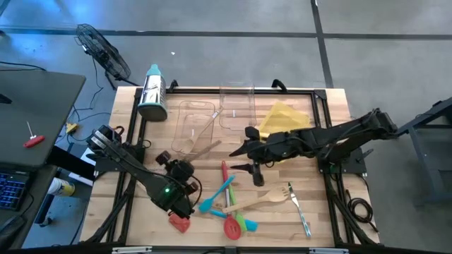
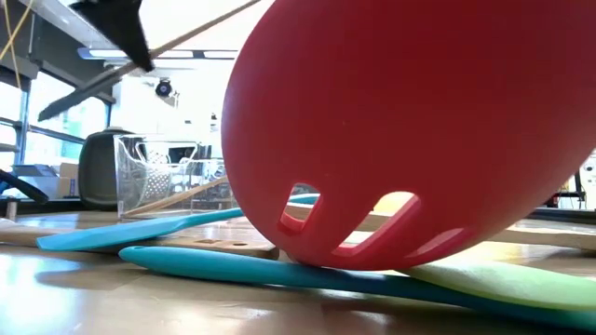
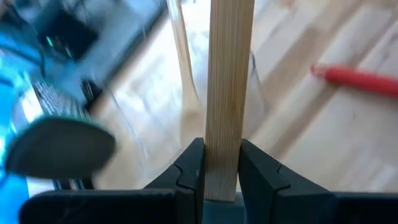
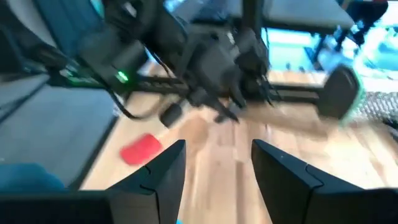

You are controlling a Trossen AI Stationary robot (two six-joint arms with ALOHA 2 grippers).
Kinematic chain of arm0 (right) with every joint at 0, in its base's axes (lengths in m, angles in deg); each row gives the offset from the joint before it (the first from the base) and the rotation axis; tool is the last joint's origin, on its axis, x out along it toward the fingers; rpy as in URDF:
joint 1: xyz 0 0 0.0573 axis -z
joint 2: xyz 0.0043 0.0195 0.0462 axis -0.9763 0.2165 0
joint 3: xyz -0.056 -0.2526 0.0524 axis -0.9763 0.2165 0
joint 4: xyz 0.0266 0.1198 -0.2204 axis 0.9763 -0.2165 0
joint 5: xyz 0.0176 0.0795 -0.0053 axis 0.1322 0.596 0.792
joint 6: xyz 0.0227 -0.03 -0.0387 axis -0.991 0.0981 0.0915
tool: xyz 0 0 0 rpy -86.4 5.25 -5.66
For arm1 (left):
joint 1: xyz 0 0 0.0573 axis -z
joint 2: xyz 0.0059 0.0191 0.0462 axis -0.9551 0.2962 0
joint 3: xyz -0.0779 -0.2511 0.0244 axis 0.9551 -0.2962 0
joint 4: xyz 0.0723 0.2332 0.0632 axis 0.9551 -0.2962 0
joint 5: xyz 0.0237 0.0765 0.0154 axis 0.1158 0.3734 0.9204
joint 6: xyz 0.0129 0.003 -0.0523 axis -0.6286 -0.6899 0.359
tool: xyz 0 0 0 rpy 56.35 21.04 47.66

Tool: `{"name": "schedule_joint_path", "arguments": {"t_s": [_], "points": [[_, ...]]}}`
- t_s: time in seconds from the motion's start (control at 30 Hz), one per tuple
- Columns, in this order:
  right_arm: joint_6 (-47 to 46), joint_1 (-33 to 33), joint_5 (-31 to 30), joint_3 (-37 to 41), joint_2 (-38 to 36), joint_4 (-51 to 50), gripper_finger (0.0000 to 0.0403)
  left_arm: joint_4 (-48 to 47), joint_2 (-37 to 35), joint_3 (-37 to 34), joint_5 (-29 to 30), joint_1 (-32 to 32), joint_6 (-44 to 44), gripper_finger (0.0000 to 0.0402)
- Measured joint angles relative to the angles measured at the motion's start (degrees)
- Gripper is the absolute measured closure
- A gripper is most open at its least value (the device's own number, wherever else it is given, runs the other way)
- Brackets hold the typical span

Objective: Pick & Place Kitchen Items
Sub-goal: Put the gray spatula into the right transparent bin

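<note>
My left gripper (image 1: 183, 159) (image 3: 222, 168) is shut on a wooden utensil (image 1: 203, 128). The utensil's long flat handle (image 3: 229, 74) runs out over a clear tray (image 1: 192, 130). In the low view the utensil (image 2: 200, 30) slants through the air from the dark gripper (image 2: 126, 33). My right gripper (image 1: 237, 159) (image 4: 217, 168) is open and empty over mid-table, facing the left arm. Several utensils lie near the front: a red slotted spoon (image 1: 232, 226) (image 2: 410, 130), teal spatulas (image 1: 215, 197) (image 2: 140, 233), a green one (image 2: 521, 279), a wooden fork (image 1: 265, 200), metal cutlery (image 1: 300, 212) and a red spatula (image 1: 179, 223). My left gripper pinches the wooden utensil's flat handle (image 3: 221, 163) between its two fingers, one on each narrow edge, near the handle's end. The fingers point toward the far right along the handle. The utensil is lifted, its other end reaching out over the clear tray.
A steel grater with a teal top (image 1: 152, 92) lies at the far left. A second clear tray (image 1: 237, 106) and a yellow cloth lie at the back. A red-handled utensil (image 1: 224, 171) lies between the grippers. A black frame (image 1: 212, 89) rims the table.
</note>
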Motion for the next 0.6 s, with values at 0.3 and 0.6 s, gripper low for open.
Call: {"name": "schedule_joint_path", "arguments": {"t_s": [0.3,0.6], "points": [[-3.91,1.70,-16.39,-0.02,0.55,2.20,0.0227,0.07,0.00,-0.02,17.01,-1.10,-7.98,0.0339],[-7.42,2.84,-9.13,-0.09,1.73,-1.34,0.0227,0.07,0.00,-0.04,24.24,-7.50,-13.69,0.0339]]}}
